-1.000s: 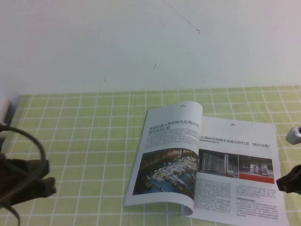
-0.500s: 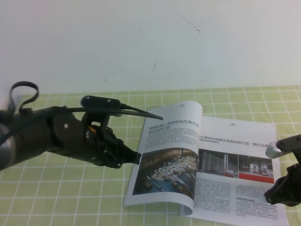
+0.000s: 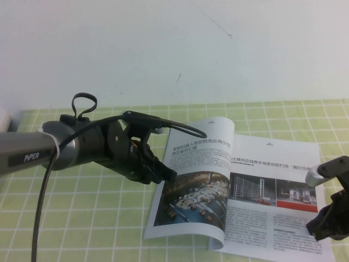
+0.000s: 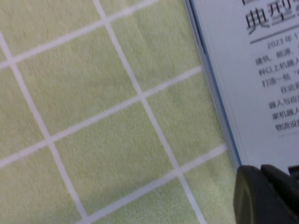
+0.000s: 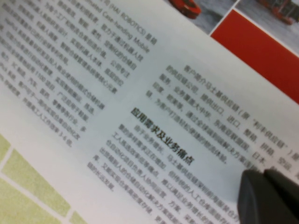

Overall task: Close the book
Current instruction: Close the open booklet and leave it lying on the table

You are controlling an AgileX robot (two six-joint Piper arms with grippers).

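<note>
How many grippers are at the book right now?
2. The left gripper is at the outer edge of the book's left page. The right gripper is at the right page's outer edge, toward the robot. Neither is hidden.

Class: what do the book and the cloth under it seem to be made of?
Book: paper, possibly coated; thin printed pages bow near the fold. Cloth: green checked fabric, matte, fuzzy nap. Left hand at the book's left edge; right hand over its right page.

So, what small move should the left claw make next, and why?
The book lies open, and the left claw sits at its left edge, so probably slide it under that edge to lift the page. The right claw hovers at the right edge.
</note>
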